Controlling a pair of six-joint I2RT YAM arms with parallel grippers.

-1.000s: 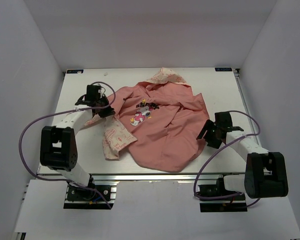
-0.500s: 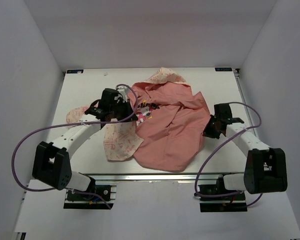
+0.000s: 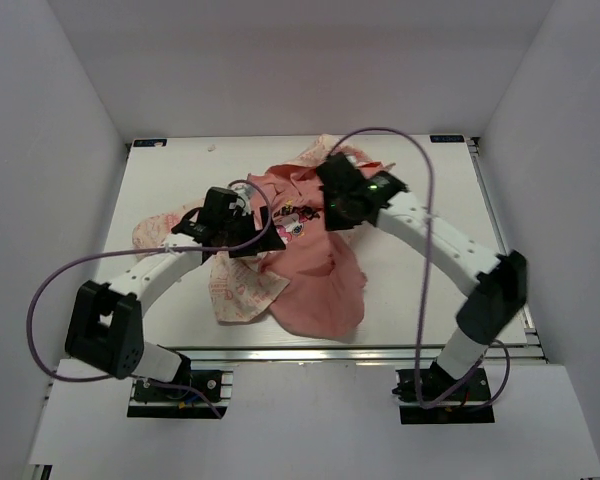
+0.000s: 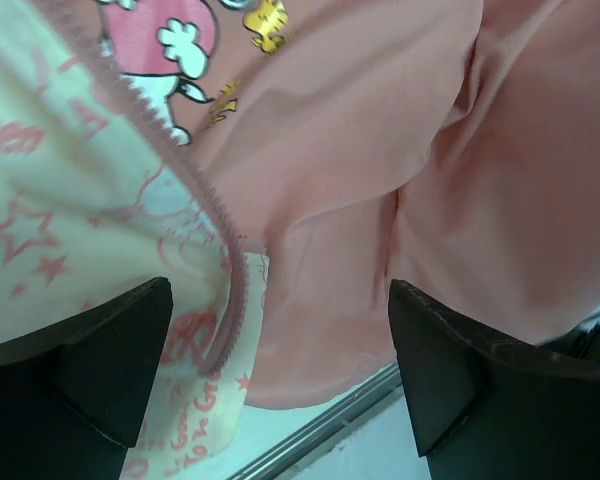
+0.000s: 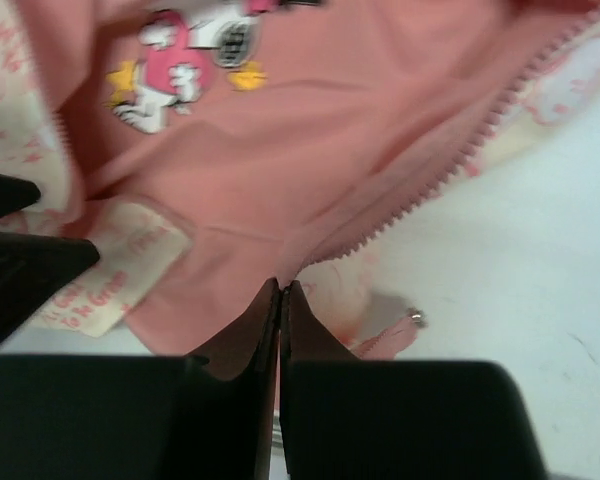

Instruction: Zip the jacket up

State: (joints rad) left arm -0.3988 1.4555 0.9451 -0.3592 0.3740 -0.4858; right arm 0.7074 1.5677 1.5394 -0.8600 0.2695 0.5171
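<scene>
The jacket (image 3: 315,285) lies bunched in the middle of the table, salmon lining up, with a cream printed sleeve (image 3: 238,290) at the left and the hood (image 3: 325,152) at the back. My left gripper (image 3: 263,240) hovers open over the jacket's left front. In the left wrist view its fingers (image 4: 110,370) stand wide apart above the pink zipper edge (image 4: 195,180), touching nothing. My right gripper (image 3: 332,212) is shut on the jacket's other zipper edge (image 5: 420,190) and holds it lifted over the centre. A metal zipper pull (image 5: 413,318) lies on the table below.
The white table (image 3: 430,270) is bare to the right of the jacket. Its front edge has an aluminium rail (image 3: 310,352). White walls close in the sides and back. Purple cables loop from both arms. A cartoon print (image 3: 290,226) sits between the two grippers.
The right arm shut on the jacket's right edge and swung it left, folding that panel over the middle. The left gripper carried fabric towards the centre, then opened and let go.
</scene>
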